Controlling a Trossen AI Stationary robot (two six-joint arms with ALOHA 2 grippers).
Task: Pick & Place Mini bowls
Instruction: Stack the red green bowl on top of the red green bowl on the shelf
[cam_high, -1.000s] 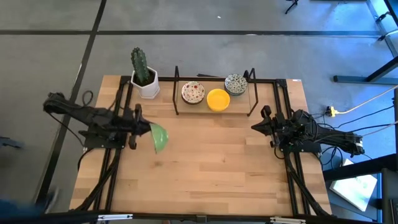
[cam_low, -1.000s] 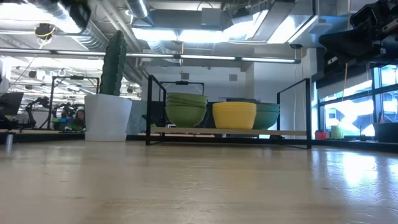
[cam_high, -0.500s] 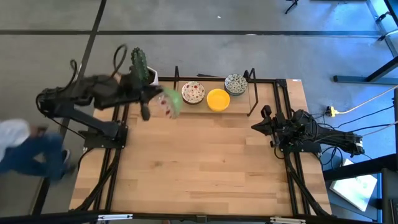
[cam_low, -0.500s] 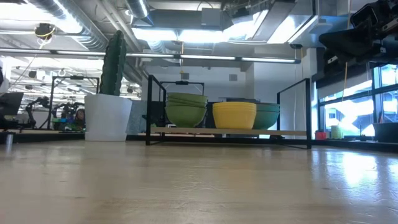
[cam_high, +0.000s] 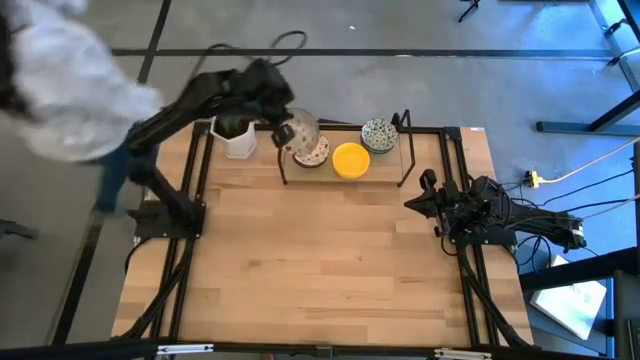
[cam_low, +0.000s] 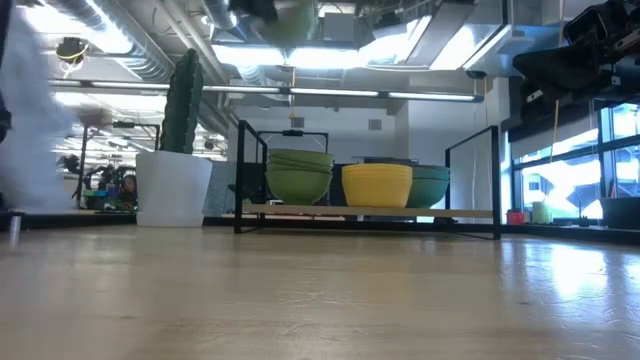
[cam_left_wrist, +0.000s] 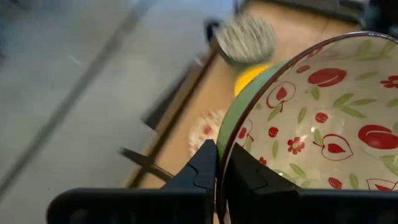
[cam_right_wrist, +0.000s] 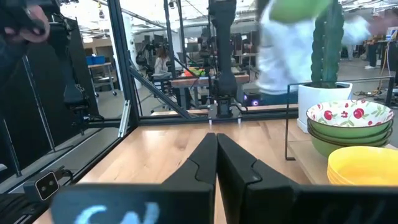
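The table (cam_high: 330, 260) was pale wood in jointed planks, smooth, with a soft sheen. The rack (cam_high: 283, 150) on it looked like thin black metal rod, matt. The mini bowls (cam_right_wrist: 346, 127) seemed glazed ceramic, glossy; the one in the left gripper (cam_left_wrist: 219, 163) had a shiny white inside with red fruit prints and a green outside. The gripper fingers looked like matt black plastic.

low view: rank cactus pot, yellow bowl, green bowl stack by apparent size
1. White cactus pot, largest.
2-3. Green bowl stack and yellow bowl: too alike to rank. All three sit at about the same depth, so nearness hardly skews this.
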